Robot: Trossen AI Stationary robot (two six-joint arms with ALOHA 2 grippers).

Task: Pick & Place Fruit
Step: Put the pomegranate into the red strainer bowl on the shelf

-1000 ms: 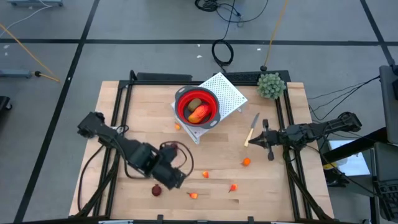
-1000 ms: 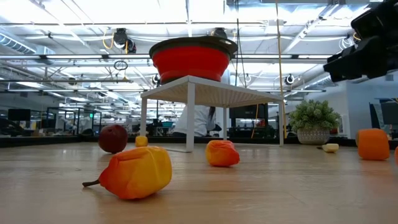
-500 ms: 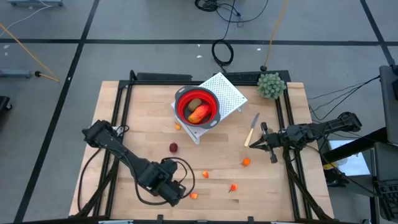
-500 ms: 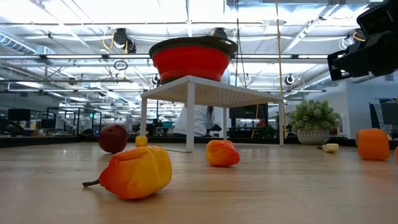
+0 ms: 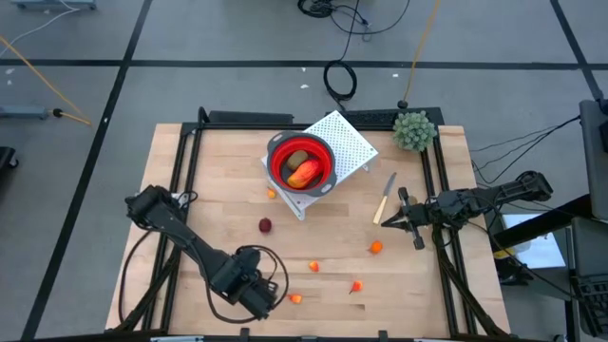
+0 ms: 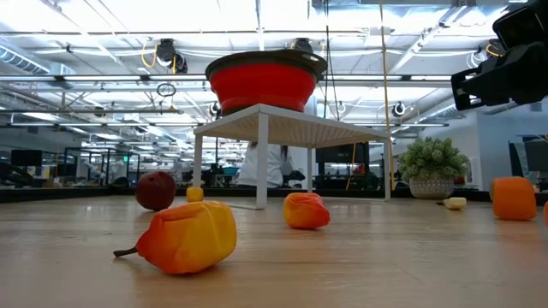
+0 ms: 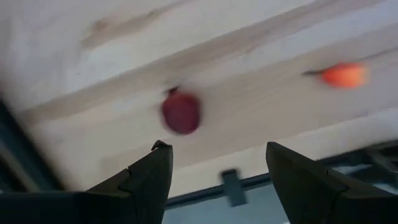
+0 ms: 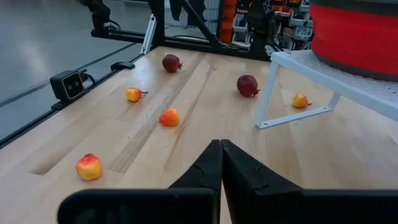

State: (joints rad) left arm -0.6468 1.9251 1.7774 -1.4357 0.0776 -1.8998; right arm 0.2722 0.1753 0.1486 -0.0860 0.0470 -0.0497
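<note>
My left gripper point(image 5: 255, 296) point(image 7: 217, 149) hangs open near the table's near edge, over a dark red ball point(image 7: 181, 112) that lies on the wood between and beyond its fingers; the arm hides this ball in the high view. A second dark red ball point(image 5: 265, 225) point(image 8: 247, 85) sits mid-table. Several small orange pieces point(image 5: 313, 267) point(image 5: 377, 247) lie scattered across the near half. The red bowl point(image 5: 302, 163) holds a brown oval and a red-and-yellow piece and stands on a white perforated stand point(image 5: 347, 138). My right gripper point(image 5: 404, 215) point(image 8: 221, 149) waits shut at the right, beside the knife.
A pale-handled knife point(image 5: 385, 198) lies right of the stand. A green bushy plant point(image 5: 414, 130) stands at the far right corner. A black frame rail point(image 5: 185, 161) runs along the table's sides. A small camera point(image 8: 69, 84) sits at the table's edge.
My left arm has swung toward the near edge and now sits over the dark red ball there, hiding it in the high view. Its move has uncovered the second dark red ball mid-table. No fruit has shifted.
</note>
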